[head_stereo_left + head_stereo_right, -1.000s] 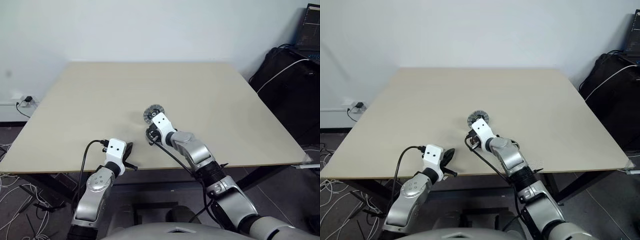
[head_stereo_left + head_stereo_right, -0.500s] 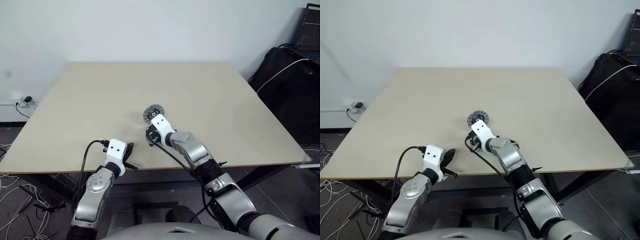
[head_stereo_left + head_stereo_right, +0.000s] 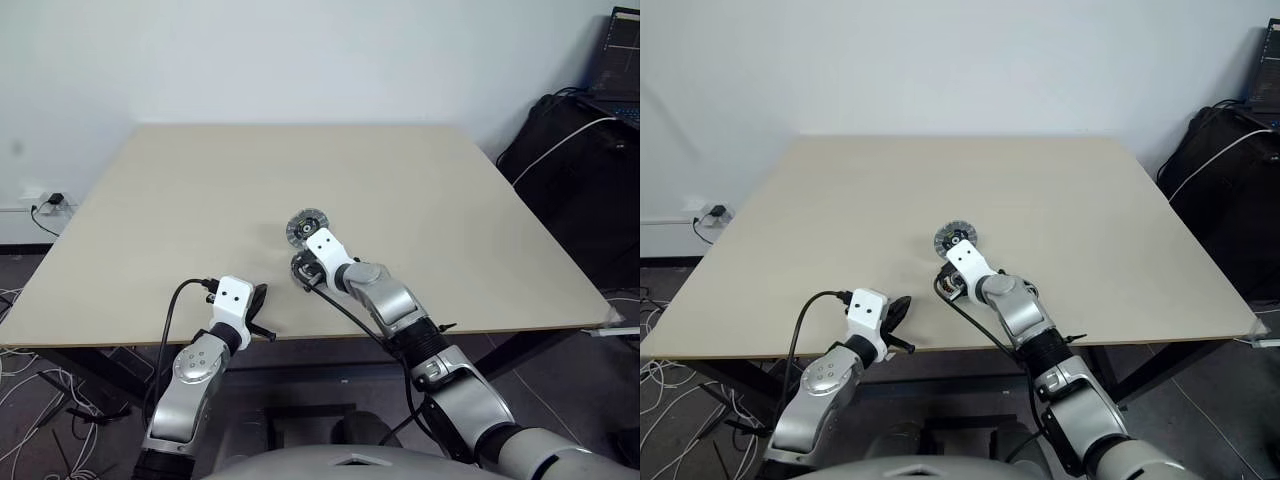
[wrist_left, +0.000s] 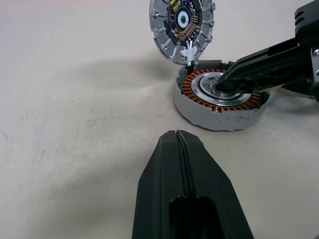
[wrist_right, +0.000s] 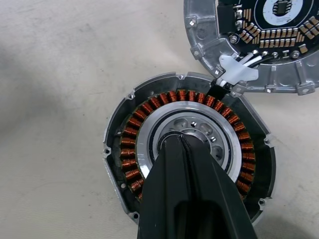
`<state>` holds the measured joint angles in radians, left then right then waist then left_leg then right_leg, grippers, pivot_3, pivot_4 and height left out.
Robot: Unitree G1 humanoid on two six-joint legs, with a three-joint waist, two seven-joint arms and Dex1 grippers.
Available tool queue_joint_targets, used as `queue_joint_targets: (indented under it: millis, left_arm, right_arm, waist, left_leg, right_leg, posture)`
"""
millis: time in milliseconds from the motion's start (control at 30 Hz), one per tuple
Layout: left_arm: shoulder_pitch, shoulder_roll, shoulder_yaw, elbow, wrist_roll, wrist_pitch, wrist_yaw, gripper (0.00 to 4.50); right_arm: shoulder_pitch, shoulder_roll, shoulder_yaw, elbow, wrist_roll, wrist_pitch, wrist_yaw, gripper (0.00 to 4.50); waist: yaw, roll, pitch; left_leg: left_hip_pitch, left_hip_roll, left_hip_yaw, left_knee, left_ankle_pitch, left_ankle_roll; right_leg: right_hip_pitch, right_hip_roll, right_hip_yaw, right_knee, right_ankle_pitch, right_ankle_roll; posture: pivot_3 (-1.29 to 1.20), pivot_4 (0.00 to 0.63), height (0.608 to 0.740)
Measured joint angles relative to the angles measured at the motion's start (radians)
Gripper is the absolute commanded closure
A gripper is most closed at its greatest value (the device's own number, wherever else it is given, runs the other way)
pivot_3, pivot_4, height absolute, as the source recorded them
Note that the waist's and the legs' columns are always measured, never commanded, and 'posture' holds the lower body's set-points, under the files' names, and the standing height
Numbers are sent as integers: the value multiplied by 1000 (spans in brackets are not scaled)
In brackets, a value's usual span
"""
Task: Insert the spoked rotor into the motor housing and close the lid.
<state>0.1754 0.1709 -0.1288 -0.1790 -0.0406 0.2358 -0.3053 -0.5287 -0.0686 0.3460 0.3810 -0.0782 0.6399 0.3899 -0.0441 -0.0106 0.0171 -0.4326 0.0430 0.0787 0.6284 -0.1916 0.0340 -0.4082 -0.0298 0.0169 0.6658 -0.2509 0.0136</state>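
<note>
The motor housing lies on the table, its copper-brown windings ringing a silvery centre. My right gripper is shut, its tip resting on that centre's holed hub. Whether that hub piece is the spoked rotor I cannot tell. The lid stands tilted open just behind the housing, joined to it by short white wires, its ribbed inner face with a dark centre showing; it also shows past the right wrist. My left gripper is shut and holds nothing, a short way in front of the housing near the table's front edge.
The beige table stretches wide behind and to both sides of the motor. A black bag with a white cable stands off the table's right side. Loose cables and a wall socket are down at the left.
</note>
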Motion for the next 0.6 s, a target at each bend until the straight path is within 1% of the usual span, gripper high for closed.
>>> queue_joint_targets:
  millis: [600]
  left_arm:
    - [-6, 0, 0, 0, 0, 1, 2, 4500]
  right_arm:
    - [-9, 12, -7, 39, -17, -42, -19, 4474]
  waist:
    - [-2, 0, 0]
  left_leg:
    - [0, 0, 0, 0, 0, 0]
  right_leg:
    - [0, 0, 0, 0, 0, 0]
  posture:
    - [0, 0, 740]
